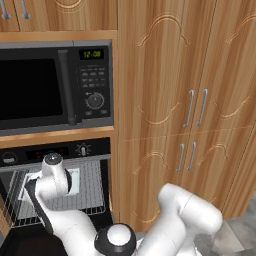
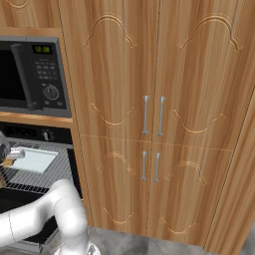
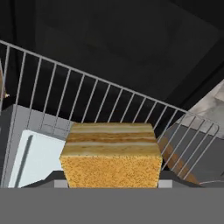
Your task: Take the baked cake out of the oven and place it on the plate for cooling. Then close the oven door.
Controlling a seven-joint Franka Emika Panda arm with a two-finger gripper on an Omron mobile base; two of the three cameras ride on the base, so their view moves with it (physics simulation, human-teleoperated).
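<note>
The cake (image 3: 111, 155) sits low in the hand view's centre, just in front of the open pincer (image 3: 111, 183), above the oven (image 1: 55, 150)'s wire rack (image 3: 109, 105); wooden cabinets (image 2: 159, 114) right.

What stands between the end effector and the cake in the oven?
Nothing visible does. In the hand view the cake sits directly in front of the end effector, above the wire rack. The oven is open, with the arm reaching into it.

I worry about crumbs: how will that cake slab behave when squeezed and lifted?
The cake looks porous and layered, so probably soft, light and crumbly. Its blocky, flat-sided shape likely won't roll. A firm squeeze may dent it above the wire rack.
</note>
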